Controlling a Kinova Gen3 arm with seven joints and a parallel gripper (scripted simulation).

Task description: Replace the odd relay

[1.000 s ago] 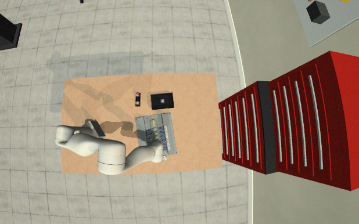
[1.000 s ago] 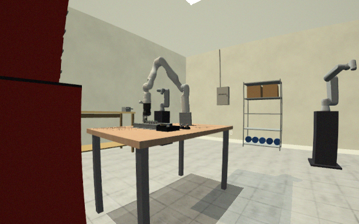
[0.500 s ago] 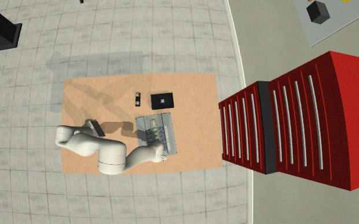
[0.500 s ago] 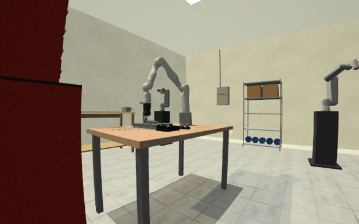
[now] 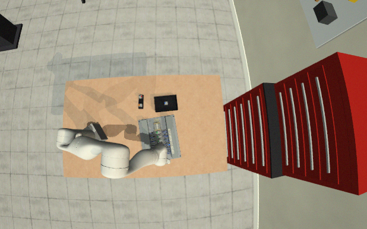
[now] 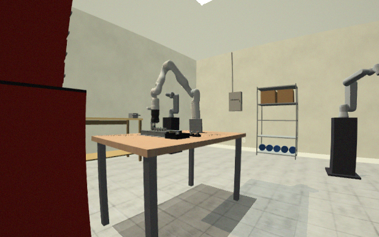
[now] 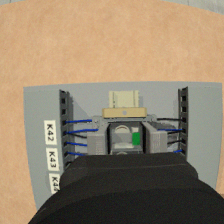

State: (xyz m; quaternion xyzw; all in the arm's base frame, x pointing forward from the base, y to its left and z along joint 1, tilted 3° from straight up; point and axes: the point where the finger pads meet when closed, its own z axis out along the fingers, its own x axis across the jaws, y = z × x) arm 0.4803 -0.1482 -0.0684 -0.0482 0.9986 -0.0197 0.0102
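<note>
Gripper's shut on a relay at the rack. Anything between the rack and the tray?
Nothing visible. Only a bare strip of table separates the rack from the tray; the spares lie off to one side. A small pale thing already sits in the tray. The gripper hides its relay.

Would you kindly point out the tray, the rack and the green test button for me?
Tray (image 5: 173, 107): top view, on its black rim.
Rack (image 5: 176, 139): top view, on its grey plate by the label strip.
Green test button (image 7: 135, 136): wrist view, on the button's face, just ahead of the hand.
</note>
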